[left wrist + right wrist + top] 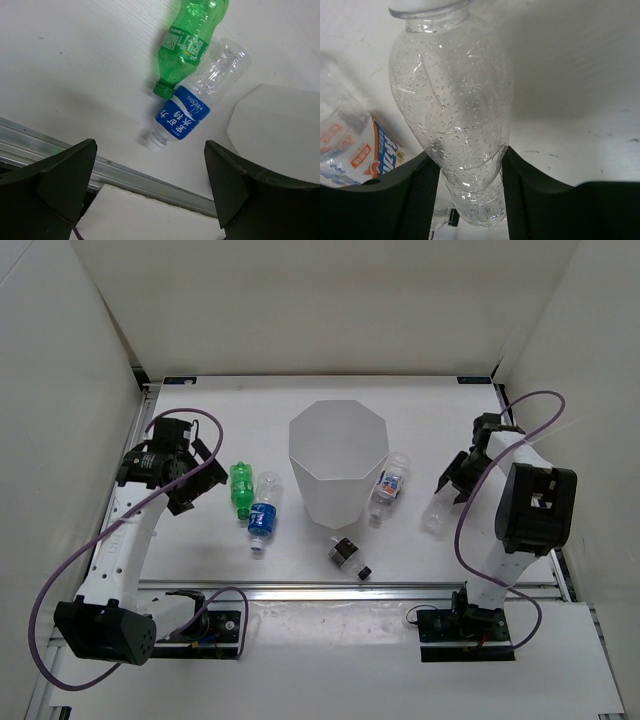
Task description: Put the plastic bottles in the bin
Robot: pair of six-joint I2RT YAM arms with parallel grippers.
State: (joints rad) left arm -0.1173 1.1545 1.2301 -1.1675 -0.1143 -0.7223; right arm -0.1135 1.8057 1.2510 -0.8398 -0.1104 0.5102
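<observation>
Gripping the plain clear bottle (452, 100) near its base, the right gripper (470, 180) is pressing its two dark fingers (420, 190) against both sides of the wet-looking body, with the neck pointing up toward the wrist. From above, that bottle is lying low at the right side of the table (200, 550); whether it is clear of the surface yet is not showing. Just beside it, the white, blue and orange-labelled bottle (390, 485) is lying close against the right wall of the bin (325, 500), which is standing upright in the middle of the table with its mouth open. A short dark-labelled bottle (347, 555) is resting in front of the bin.

Further out, the left gripper (207, 472) is hanging wide open and holding nothing, looking down on the green bottle (192, 35) and the blue-labelled bottle (185, 117), which are lying side by side and touching, left of the bin.

By the look of things, the grasp on the first bottle is being made and no bottle is showing inside the bin. Next, the right arm is going to need to lift high enough to clear the tall rim, carry across the neighbouring bottle without knocking it, and open over the mouth.
</observation>
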